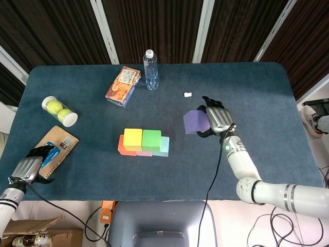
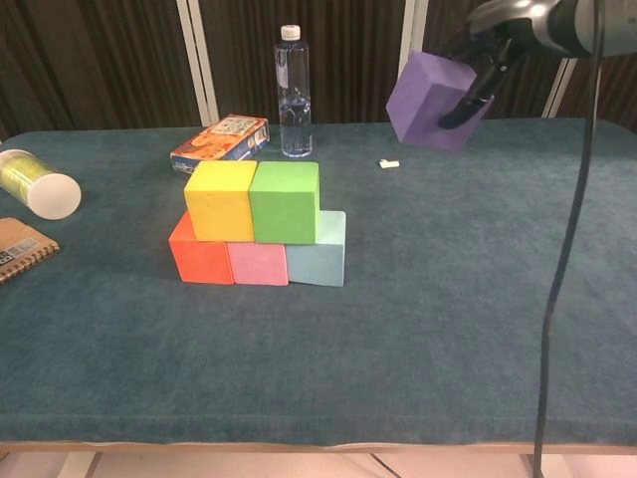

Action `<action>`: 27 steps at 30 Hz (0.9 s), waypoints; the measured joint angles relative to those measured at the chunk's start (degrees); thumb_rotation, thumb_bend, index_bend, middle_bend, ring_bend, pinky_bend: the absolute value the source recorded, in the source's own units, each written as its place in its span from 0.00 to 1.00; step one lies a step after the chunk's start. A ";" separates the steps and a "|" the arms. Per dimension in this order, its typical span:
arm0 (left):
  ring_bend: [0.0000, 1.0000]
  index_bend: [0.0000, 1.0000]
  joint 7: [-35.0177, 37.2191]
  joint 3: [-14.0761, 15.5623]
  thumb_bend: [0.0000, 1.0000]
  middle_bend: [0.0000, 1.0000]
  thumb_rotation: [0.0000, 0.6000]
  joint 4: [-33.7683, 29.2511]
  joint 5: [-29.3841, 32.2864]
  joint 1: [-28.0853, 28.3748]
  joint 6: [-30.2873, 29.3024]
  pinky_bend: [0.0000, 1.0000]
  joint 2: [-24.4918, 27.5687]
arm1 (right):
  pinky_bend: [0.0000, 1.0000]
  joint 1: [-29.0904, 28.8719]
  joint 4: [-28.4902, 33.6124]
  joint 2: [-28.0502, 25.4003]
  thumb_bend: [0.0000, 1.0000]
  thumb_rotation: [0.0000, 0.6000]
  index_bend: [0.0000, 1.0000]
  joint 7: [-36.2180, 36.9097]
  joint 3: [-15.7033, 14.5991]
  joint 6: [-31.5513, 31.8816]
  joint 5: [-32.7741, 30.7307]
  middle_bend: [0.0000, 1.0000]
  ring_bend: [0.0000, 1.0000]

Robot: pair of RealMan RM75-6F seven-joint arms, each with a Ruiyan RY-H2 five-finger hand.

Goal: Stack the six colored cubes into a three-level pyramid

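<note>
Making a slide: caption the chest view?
Right hand lifts purple cube toward the two-level cube stack.

Notebook (image 2: 20, 249) and tennis-ball tube (image 2: 35, 182) cut by chest view's left edge. Small white scrap (image 1: 188, 94) too small to identify.

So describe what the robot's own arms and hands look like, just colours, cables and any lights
Both hands have dark fingers and metallic silver-grey backs: the right hand and the left hand. The right arm is glossy white in rounded segments, with dark bands near its elbow and a small green light by the wrist. A thin black cable trails from each arm.
</note>
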State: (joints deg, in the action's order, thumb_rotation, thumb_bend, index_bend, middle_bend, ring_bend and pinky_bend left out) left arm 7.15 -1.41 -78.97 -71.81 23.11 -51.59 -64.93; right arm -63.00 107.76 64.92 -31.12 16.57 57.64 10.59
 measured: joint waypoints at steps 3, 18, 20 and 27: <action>0.00 0.09 1.52 0.36 0.14 0.06 1.00 2.36 -0.40 -0.46 0.10 0.07 -0.96 | 0.00 -4.09 2.27 0.37 0.18 1.00 0.53 -2.76 2.66 3.15 -7.65 0.00 0.00; 0.00 0.09 2.82 0.25 0.14 0.06 1.00 6.15 -2.25 -2.25 -3.00 0.07 -1.30 | 0.00 -16.04 3.60 8.92 0.18 1.00 0.49 -11.20 8.53 14.39 -20.90 0.00 0.00; 0.00 0.09 2.79 0.24 0.14 0.06 1.00 6.07 -2.11 -2.66 -3.23 0.07 -0.93 | 0.00 -17.10 2.62 10.84 0.18 1.00 0.49 -11.89 9.04 16.09 -21.51 0.00 0.00; 0.00 0.09 4.65 0.35 0.14 0.05 1.00 7.30 -2.02 -3.15 -2.68 0.07 -0.73 | 0.00 -19.15 -0.12 14.49 0.18 1.00 0.50 -14.05 11.98 19.50 -25.83 0.00 0.00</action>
State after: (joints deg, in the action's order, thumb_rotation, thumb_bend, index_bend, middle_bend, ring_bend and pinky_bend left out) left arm 11.80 -1.06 -71.67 -73.83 19.96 -54.27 -65.66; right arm -82.15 107.64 79.41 -45.17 28.56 77.14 -15.24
